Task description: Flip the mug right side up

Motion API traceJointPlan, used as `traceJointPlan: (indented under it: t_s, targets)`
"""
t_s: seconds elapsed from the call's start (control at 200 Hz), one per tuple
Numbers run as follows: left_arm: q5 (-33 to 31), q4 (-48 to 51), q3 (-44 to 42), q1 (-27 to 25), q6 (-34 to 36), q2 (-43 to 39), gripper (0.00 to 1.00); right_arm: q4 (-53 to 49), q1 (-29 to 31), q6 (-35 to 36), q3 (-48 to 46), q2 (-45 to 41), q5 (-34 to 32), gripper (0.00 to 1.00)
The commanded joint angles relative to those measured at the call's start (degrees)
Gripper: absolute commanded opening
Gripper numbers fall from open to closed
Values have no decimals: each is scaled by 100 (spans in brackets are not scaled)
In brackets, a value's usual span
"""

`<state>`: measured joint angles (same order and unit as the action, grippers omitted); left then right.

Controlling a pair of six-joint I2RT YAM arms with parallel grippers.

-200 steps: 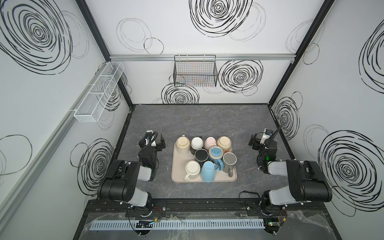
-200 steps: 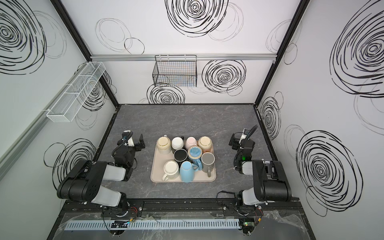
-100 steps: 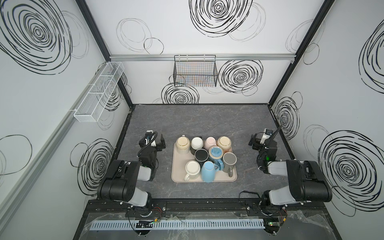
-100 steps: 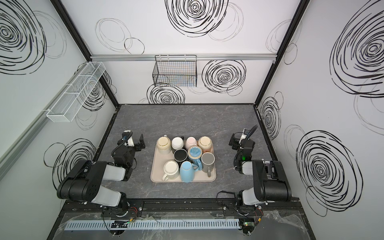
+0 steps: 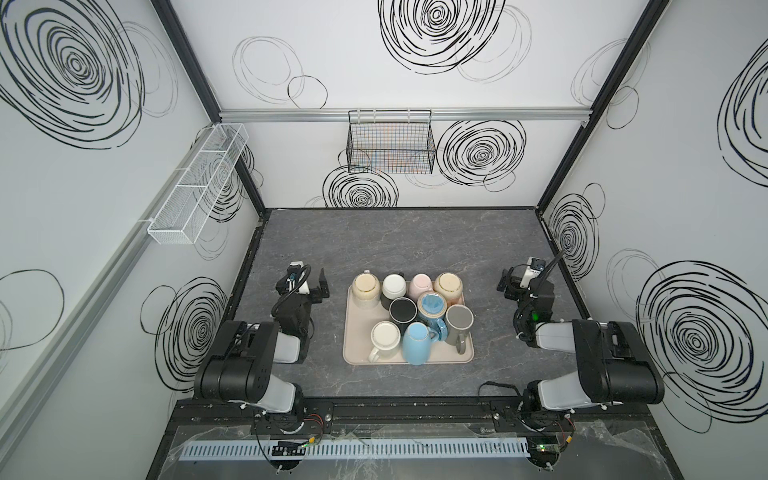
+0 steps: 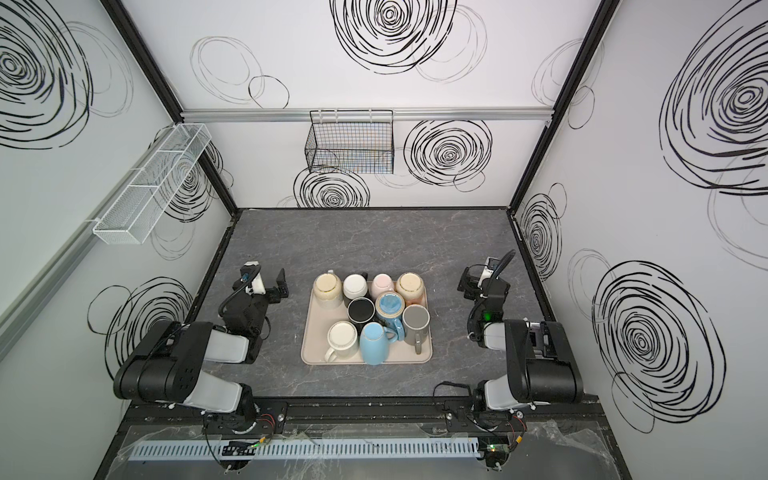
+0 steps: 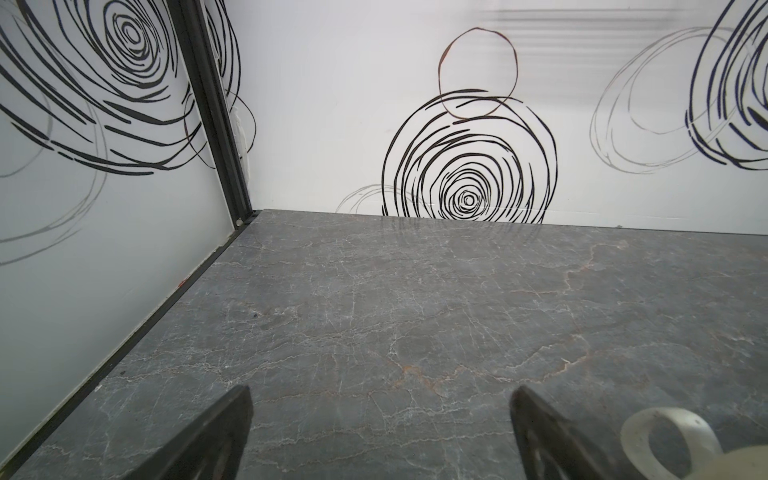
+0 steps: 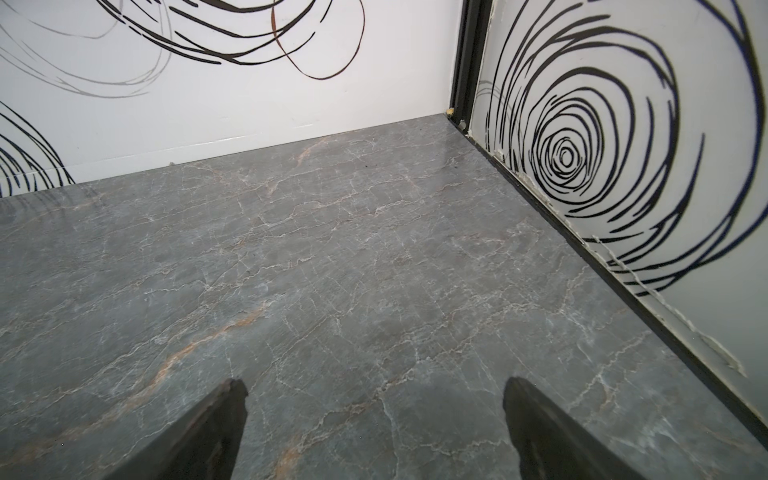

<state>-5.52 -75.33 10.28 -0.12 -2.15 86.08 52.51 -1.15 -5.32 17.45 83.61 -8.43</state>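
Nearest the robot's base, both arms sit folded low on the dark marbled table (image 5: 395,241), one on each side of a beige tray (image 5: 442,356). Nine mugs crowd the tray and, as far as both top views show, they stand base-up. A cream mug (image 5: 385,338), a light-blue mug (image 5: 417,343) and a grey mug (image 5: 459,322) are in the near row. A black mug (image 5: 402,311) and a teal mug (image 5: 432,305) stand behind them, then a far row of mugs (image 5: 394,286) in pale colours. Level with that far row, the left pincer (image 5: 306,279) and right pincer (image 5: 517,286) are apart from the tray on either side — each with jaws spread wide and nothing between them. In the left wrist view a pale mug handle (image 7: 665,440) shows just beside one finger. On the back wall hangs a black wire basket (image 5: 390,145).
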Motion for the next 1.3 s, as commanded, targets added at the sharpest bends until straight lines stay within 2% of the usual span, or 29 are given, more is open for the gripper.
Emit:
traceJointPlan:
  t_s: [0.0, 0.1, 0.19, 0.335, 0.415, 0.475, 0.63, 0.74, 0.821, 0.956, 1.021, 1.076, 1.296]
  targets:
    - [-569, -484, -213, -79, -133, -331, 99, -375, 55, 157, 139, -348, 243, 100]
    - [-1118, 171, -262, -239, -107, -1109, 99, -1548, 180, -57, 543, -848, -131, 100]
    - [-1853, 1662, 41, -374, -480, -1908, 99, -2952, 224, -626, 1064, -1221, -122, 100]
    - [-3099, 4443, 992, -367, -1276, -2652, 99, -4818, 269, -1451, 1879, -1373, 445, 94]
    - [-3365, 5875, 1472, -299, -1956, -2923, 99, -5639, 321, -1699, 2178, -1382, 852, 89]
    - [-2848, 6544, 1648, -98, -2386, -3101, 99, -6128, 360, -1824, 2294, -1355, 1061, 88]
    - [-1494, 7571, 1600, 557, -2566, -3389, 99, -6911, 361, -1990, 2363, -1092, 1692, 87]
    - [187, 7675, 1390, 887, -2810, -3502, 100, -7332, 371, -2017, 2456, -689, 2278, 84]
    - [1221, 7699, 1261, 920, -2964, -3391, 89, -7438, 458, -2025, 2473, -374, 2800, 79]
    - [2344, 7635, 1015, 831, -3364, -2994, 71, -7459, 898, -1999, 2482, -2, 3169, 75]
    - [2607, 7466, 844, 649, -3485, -2750, 64, -7396, 1066, -1998, 2460, 132, 3260, 73]
    - [2627, 7402, 825, 299, -3528, -2567, 59, -7313, 1125, -1999, 2432, 251, 3363, 70]
    - [2425, 7134, 803, -923, -3932, -1995, 54, -7216, 1133, -1904, 2400, 490, 3431, 56]
